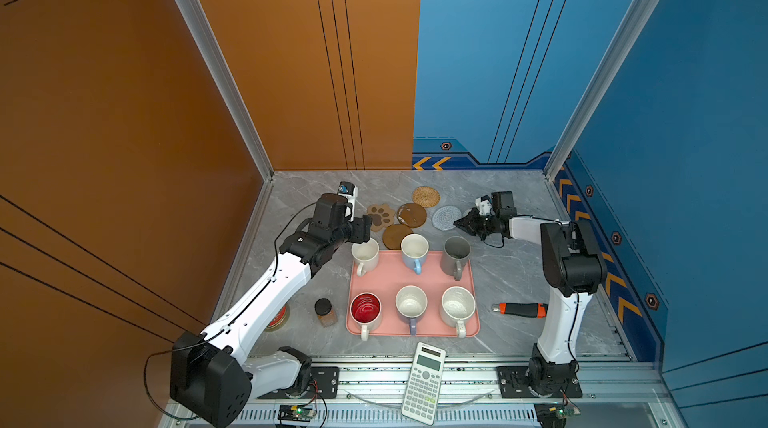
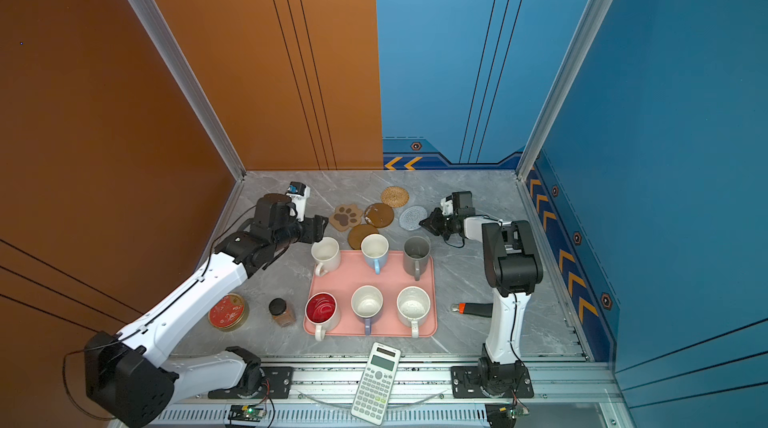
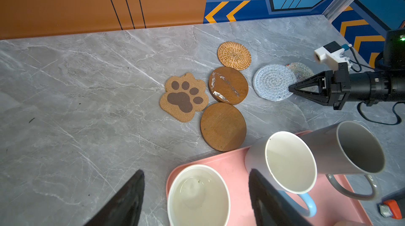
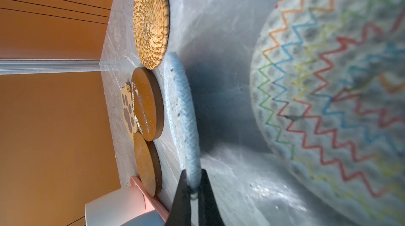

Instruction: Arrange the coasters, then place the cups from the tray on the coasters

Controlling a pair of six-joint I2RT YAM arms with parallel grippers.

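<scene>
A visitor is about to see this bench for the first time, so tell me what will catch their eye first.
The pink tray sits in the middle of the table with six mugs on it, one of them a red-lined mug. Behind it, the right gripper pinches the rim of the grey-blue knitted coaster, at the end of a cluster that includes a paw-shaped coaster.

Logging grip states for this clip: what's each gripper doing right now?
Left gripper: open, holding nothing.
Right gripper: shut on the grey-blue coaster edge.
</scene>
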